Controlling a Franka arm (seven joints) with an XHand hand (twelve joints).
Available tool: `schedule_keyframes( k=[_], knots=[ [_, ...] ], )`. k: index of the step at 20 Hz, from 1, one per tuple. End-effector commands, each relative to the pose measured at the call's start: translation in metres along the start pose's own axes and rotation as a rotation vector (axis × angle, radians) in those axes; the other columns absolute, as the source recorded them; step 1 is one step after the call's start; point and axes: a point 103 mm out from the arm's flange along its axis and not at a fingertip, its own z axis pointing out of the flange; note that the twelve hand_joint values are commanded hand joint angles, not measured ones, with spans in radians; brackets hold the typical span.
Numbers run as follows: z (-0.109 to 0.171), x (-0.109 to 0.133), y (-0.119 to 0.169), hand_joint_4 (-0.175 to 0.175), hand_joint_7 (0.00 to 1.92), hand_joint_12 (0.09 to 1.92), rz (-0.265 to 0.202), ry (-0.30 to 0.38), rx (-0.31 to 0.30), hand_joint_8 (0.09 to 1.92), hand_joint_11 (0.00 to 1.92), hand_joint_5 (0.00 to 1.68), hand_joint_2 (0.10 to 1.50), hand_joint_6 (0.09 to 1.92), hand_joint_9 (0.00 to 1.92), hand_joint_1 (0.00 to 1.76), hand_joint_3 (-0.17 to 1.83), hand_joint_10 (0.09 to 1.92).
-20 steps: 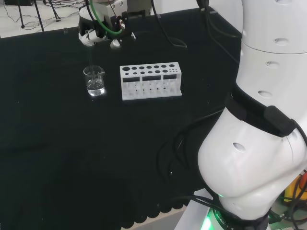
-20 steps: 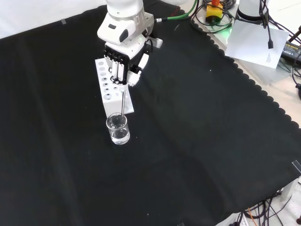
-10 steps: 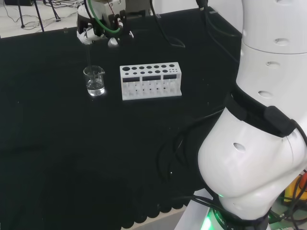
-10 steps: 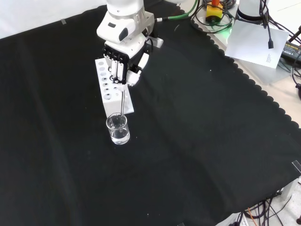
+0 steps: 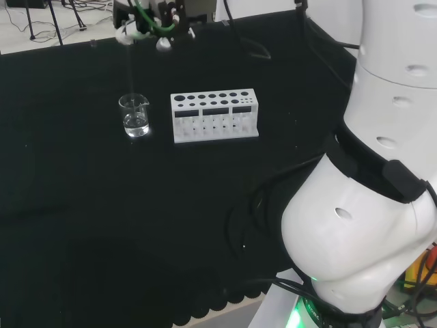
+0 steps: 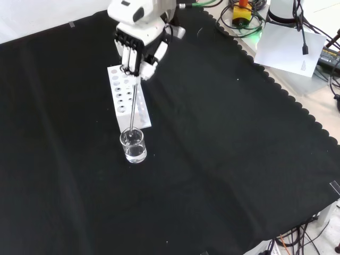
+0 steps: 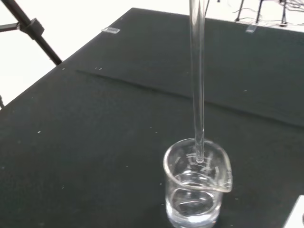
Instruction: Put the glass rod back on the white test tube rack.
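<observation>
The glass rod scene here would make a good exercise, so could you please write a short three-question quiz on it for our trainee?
1. True or false: the hand has its fingers curled round the glass rod.
2. Where is the rod's lower tip in the wrist view? A. lying on the black cloth; B. about level with the rim of the beaker; C. in a hole of the white test tube rack.
3. Fill in: in the head view the beaker stands to the ____ of the rack.

Key:
1. True.
2. B; the tip hangs at the beaker's mouth, above the clear liquid at the bottom.
3. Left.
</observation>
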Motion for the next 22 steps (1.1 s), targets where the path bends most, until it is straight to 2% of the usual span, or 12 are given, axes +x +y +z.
schedule_keyframes(
  k=[1,8,18,22],
  knots=[
    [-0.013,-0.026,-0.026,-0.175,1.08,0.74,0.068,0.009,-0.007,1.19,1.65,1.34,1.13,0.09,1.64,1.3,-0.17,0.94],
    [-0.021,-0.062,-0.056,-0.175,1.08,0.74,0.129,-0.007,-0.012,1.19,1.65,1.34,1.13,0.09,1.64,1.3,-0.17,0.94],
    [-0.026,-0.131,-0.106,-0.175,1.08,0.74,0.243,0.003,-0.03,1.19,1.65,1.34,1.13,0.09,1.64,1.3,-0.17,0.94],
    [-0.022,-0.135,-0.114,-0.175,1.08,0.74,0.253,0.002,-0.021,1.19,1.65,1.34,1.13,0.09,1.64,1.3,-0.17,0.94]
  ],
)
